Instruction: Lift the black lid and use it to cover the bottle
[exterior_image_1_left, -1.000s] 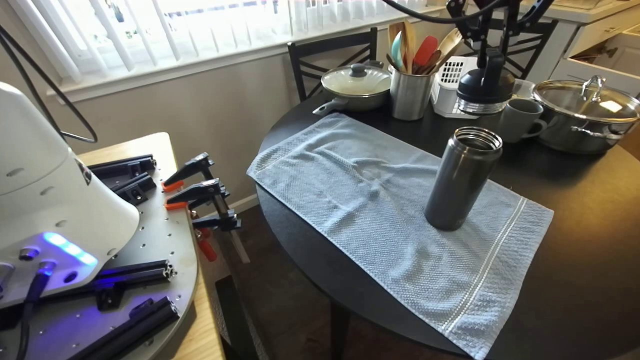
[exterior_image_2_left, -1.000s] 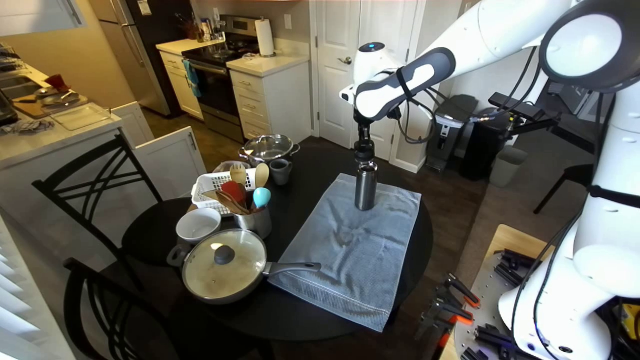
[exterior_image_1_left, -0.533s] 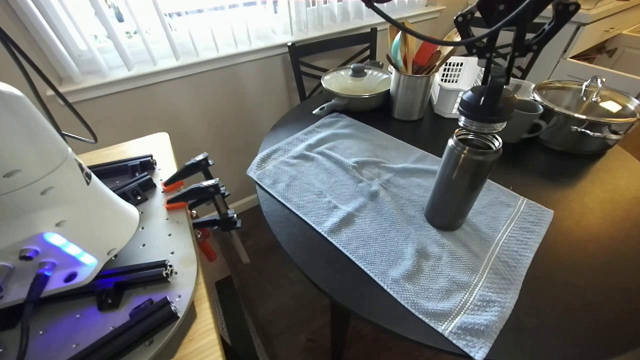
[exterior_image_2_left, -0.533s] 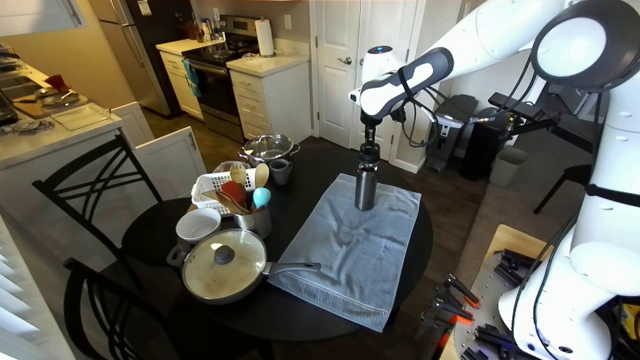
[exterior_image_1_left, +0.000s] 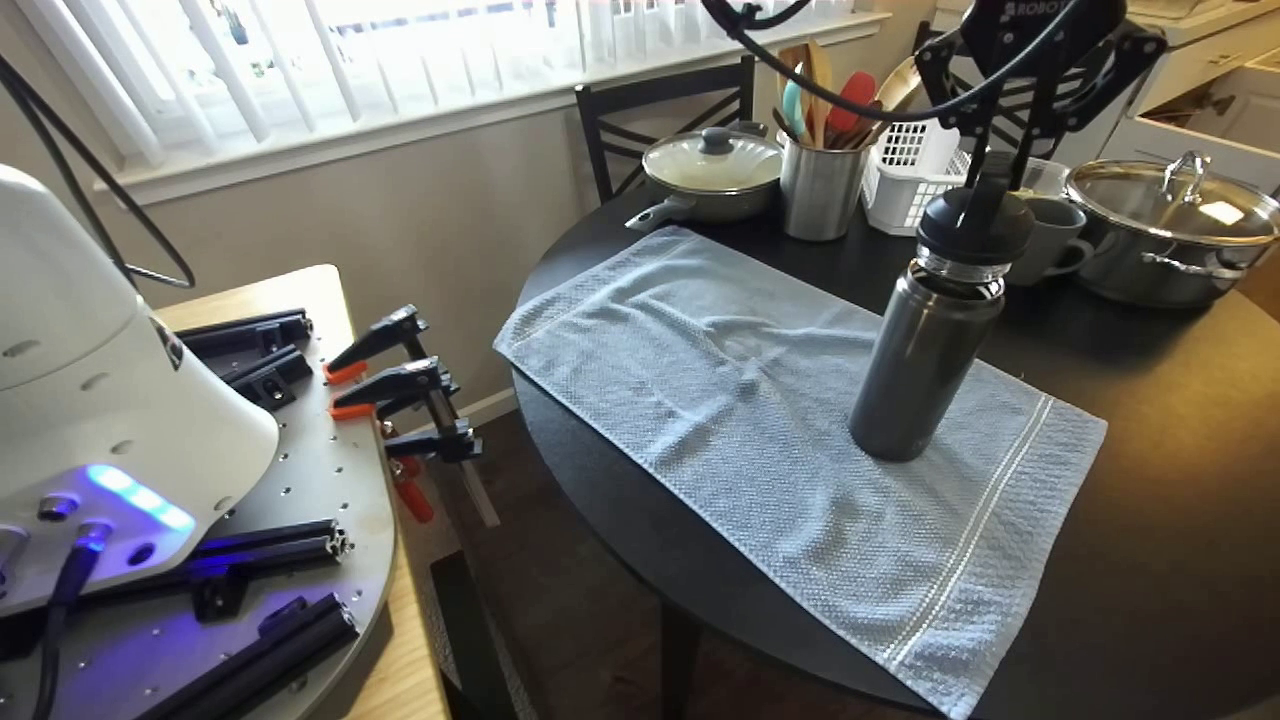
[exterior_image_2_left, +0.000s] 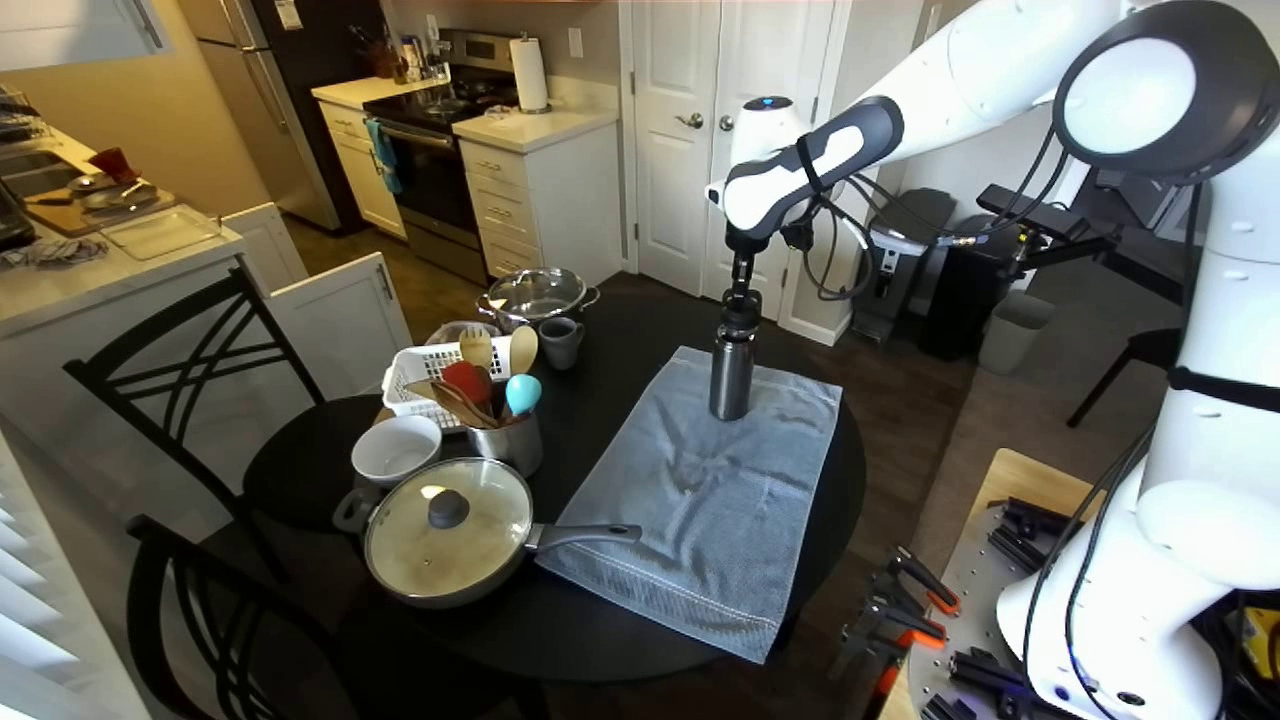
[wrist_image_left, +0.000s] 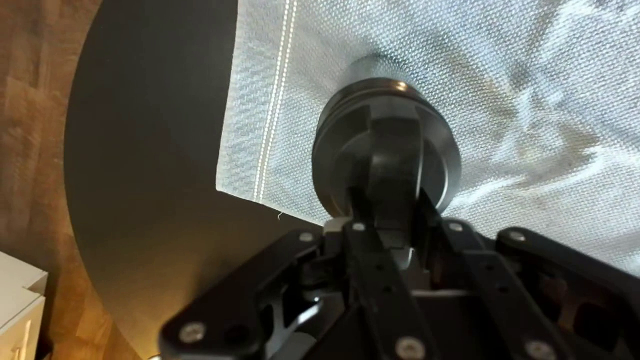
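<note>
The dark metallic bottle (exterior_image_1_left: 925, 360) stands upright on the blue towel, and it also shows in an exterior view (exterior_image_2_left: 732, 380). The black lid (exterior_image_1_left: 975, 238), with a clear collar below, sits at the bottle's mouth in both exterior views. A strip of dark opening shows below the collar, so the lid is not seated flush; whether it touches the rim is unclear. My gripper (exterior_image_1_left: 990, 185) is shut on the lid's upright loop from above. In the wrist view the fingers (wrist_image_left: 392, 200) pinch the loop, and the lid (wrist_image_left: 392, 140) hides most of the bottle.
The towel (exterior_image_1_left: 720, 420) lies wrinkled on the round black table (exterior_image_1_left: 1140, 520). Behind the bottle stand a grey mug (exterior_image_1_left: 1040, 235), a steel pot (exterior_image_1_left: 1150, 265) and a white basket (exterior_image_1_left: 905, 190). A utensil cup (exterior_image_1_left: 820, 195) and a lidded pan (exterior_image_2_left: 450, 540) stand further along.
My gripper has moved down with the lid, bringing it from above and behind the bottle to the bottle's mouth. The bottle and towel have not moved.
</note>
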